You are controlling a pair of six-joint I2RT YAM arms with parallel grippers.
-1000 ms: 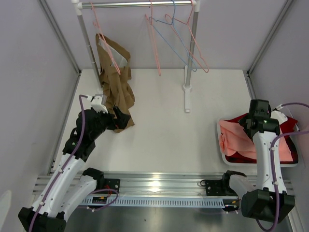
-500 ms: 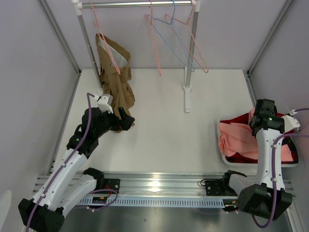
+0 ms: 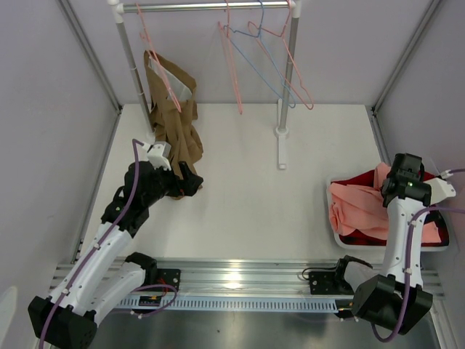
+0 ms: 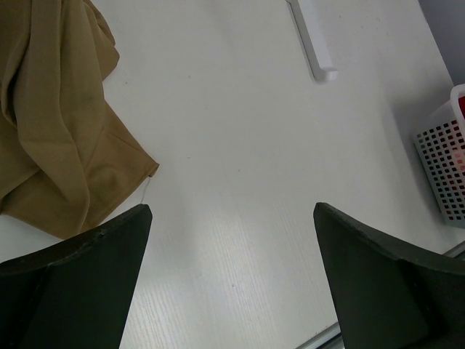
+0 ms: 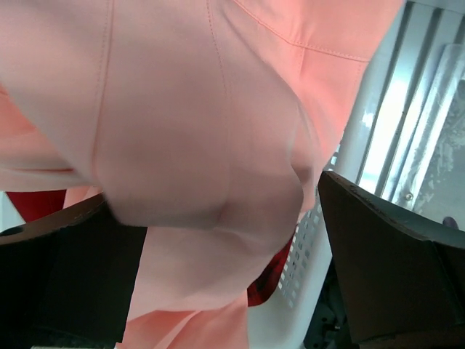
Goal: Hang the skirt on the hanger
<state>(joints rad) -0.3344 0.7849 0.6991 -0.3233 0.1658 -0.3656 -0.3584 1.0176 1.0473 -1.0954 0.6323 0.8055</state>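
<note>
Left arm (image 3: 109,240) is bent at the elbow and reaches forward over the left part of the table (image 3: 254,189). Its left gripper (image 3: 185,182) sits just beside the bottom hem of the brown garment (image 3: 174,131). The left wrist view shows the gripper (image 4: 231,211) with jaws spread all the way and only bare table between them, so it's holding nothing. The brown cloth (image 4: 51,123) is off to the side of one finger.

Right arm (image 3: 399,240) stands nearly upright from its base and tips over at the top, so the right gripper (image 3: 404,174) points down into the white basket (image 3: 336,231) at the right edge of the table. Up close, the right gripper (image 5: 218,218) also has its jaws as wide as they go, one finger on each side of a bulging fold of the skirt (image 5: 182,109). The fabric is between the fingers but not pinched. Can't tell if the pads are actually touching it.

The skirt (image 3: 356,207) is a crumpled heap in the basket on top of a dark red cloth (image 3: 363,178). There's no clear direction to it, but the heap is longest left to right across the basket, with one fold pushed up near the gripper.

The hanger (image 3: 236,87) is well away from all that, hooked on the rail (image 3: 196,6) at the back. It's seen almost edge-on, so its long line runs steeply downward. A blue hanger (image 3: 254,65) and another pink one hang just to its right.
</note>
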